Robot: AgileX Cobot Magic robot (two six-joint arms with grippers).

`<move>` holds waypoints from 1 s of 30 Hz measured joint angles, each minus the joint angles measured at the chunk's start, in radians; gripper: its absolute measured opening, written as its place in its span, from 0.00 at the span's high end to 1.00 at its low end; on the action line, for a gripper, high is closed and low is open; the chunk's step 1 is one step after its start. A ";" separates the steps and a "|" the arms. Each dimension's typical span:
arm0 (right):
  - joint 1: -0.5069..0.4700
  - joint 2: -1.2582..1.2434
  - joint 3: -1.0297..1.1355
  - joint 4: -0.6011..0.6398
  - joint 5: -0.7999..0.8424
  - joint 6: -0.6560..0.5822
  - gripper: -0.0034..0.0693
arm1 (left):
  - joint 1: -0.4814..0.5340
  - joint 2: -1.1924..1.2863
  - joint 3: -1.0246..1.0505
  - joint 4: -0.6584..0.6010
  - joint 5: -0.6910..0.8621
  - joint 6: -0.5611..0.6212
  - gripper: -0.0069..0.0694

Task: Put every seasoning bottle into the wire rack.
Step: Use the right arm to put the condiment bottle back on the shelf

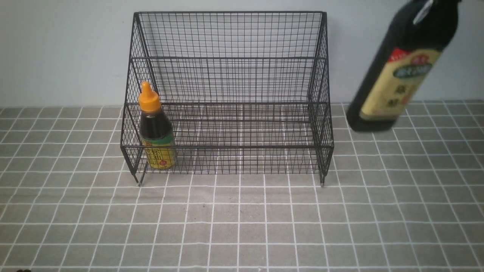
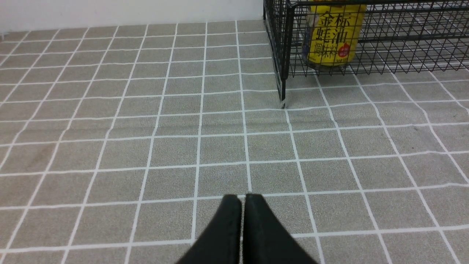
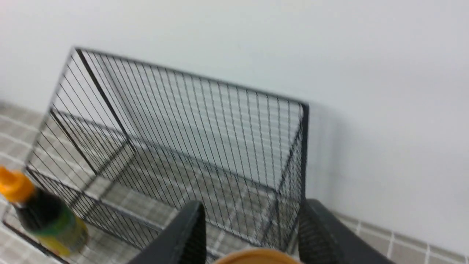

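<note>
Tall bottle (image 1: 401,71) hung tilted in the air, its brown cap (image 3: 256,258) sitting between the fingers of the right claw (image 3: 253,211), which grasped it at the top. It was to the right of the rack (image 1: 230,60) and outside it. Left claw (image 2: 242,200) was clenched on nothing, fingers pressed together over the tiled mat (image 2: 110,146). Short bottle (image 1: 155,132) stood upright in the rack's lowest tier, at its left end.

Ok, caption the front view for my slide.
The tall bottle aloft right of the wire rack; short bottle inside.
</note>
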 joint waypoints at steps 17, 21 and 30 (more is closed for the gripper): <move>0.260 0.216 -0.007 0.015 -0.289 0.064 0.52 | 0.000 0.000 0.000 0.000 0.000 0.000 0.92; 0.260 0.264 -0.007 0.011 -0.308 0.073 0.52 | 0.000 0.000 0.000 0.000 0.000 0.000 0.92; 0.260 0.342 -0.007 -0.080 -0.189 0.073 0.52 | 0.000 0.000 0.000 0.000 0.000 0.000 0.92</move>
